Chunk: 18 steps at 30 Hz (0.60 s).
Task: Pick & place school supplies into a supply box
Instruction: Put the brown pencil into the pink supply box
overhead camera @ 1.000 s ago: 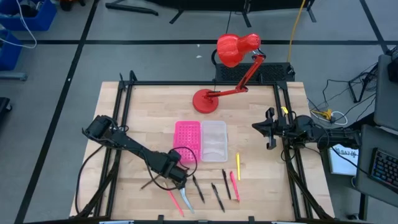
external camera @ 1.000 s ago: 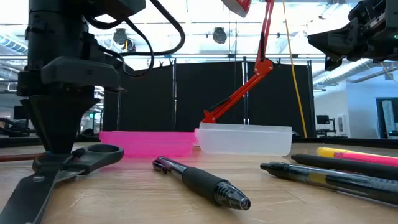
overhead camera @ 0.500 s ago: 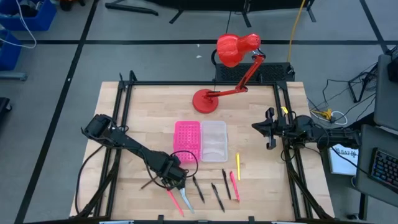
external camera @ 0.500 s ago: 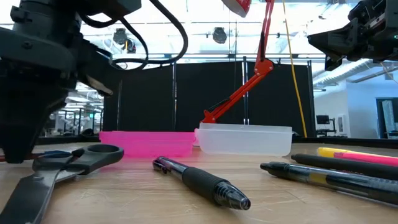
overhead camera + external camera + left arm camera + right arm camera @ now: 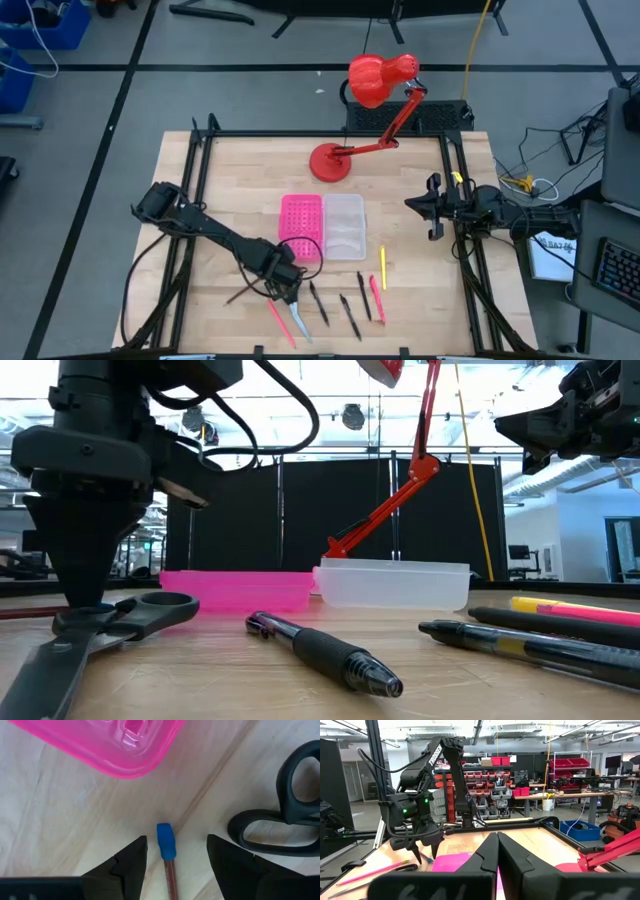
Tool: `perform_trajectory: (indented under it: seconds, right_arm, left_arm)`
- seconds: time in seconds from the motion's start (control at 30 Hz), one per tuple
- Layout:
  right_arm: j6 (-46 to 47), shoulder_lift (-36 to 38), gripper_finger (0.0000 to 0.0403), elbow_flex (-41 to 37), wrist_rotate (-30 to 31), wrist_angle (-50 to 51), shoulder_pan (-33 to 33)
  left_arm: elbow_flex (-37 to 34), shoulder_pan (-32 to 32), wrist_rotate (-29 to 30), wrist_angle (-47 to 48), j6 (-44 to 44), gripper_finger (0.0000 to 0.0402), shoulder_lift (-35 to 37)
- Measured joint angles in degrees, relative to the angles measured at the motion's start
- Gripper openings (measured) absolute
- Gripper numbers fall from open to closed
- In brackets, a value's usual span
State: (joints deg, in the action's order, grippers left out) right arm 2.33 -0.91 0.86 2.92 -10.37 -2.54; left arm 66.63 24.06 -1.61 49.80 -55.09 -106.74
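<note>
The left gripper (image 5: pixel 175 851) is held low over the table's front left, its jaws spread wide astride a red-brown pencil (image 5: pixel 170 870) with a blue cap, nothing yet gripped; the scissors (image 5: pixel 280 820) lie just beside it, and the supply box (image 5: pixel 323 227) is seen open nearby, mid-table. The right gripper (image 5: pixel 497 851) is kept raised at the right edge, jaws pressed together and empty.

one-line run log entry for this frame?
left gripper: open, straddling blue-capped pencil beside scissors | right gripper: shut, idle at right table edge | supply box: open, no supplies visible inside
</note>
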Motion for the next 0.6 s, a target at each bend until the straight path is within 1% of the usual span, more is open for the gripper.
perform_trajectory:
  seconds: [0.2,0.6]
  right_arm:
    - [0.00,0.00,0.0000,-0.02,0.00,0.00,0.02]
    - [0.00,0.00,0.0000,-0.02,0.00,-0.02,0.00]
  left_arm:
    - [0.02,-0.05,-0.48,0.05,2.99,0.0214,0.05]
    - [0.13,0.78,0.44,-0.02,4.63,0.0214,-0.41]
